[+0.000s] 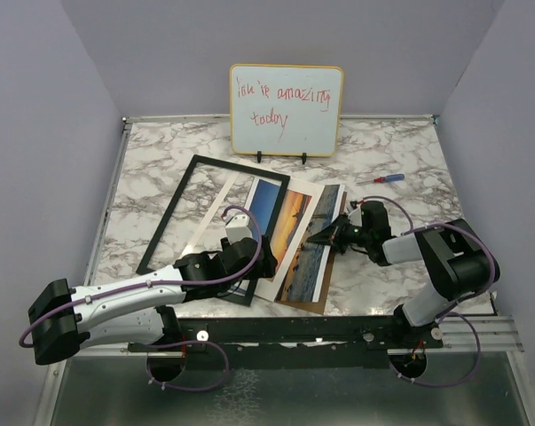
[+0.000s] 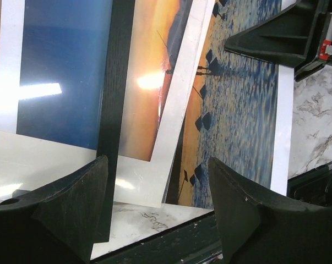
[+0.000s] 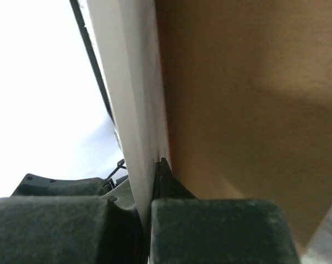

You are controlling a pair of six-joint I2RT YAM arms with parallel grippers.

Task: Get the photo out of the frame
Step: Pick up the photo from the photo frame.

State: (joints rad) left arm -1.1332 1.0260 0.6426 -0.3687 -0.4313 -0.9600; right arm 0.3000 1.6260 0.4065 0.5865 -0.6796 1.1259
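The black frame [image 1: 194,216] lies flat on the marble table, left of centre. The photo [image 1: 310,245], a sunset with blue water and a white border, lies askew at the frame's right, on a brown back panel [image 1: 324,306]. A white mat sheet [image 1: 269,277] covers its left part. My right gripper [image 1: 332,233] is shut on the photo's right edge; the right wrist view shows the thin white sheet [image 3: 135,99] pinched between the fingers, with brown board [image 3: 248,93] beside it. My left gripper [image 1: 252,271] hangs open and empty over the frame's near right corner [image 2: 117,93] and the photo [image 2: 240,110].
A whiteboard [image 1: 287,109] with red handwriting stands at the back of the table. A small screwdriver [image 1: 381,178] lies at the right, behind the right gripper. The black mounting rail [image 1: 320,333] runs along the table's near edge.
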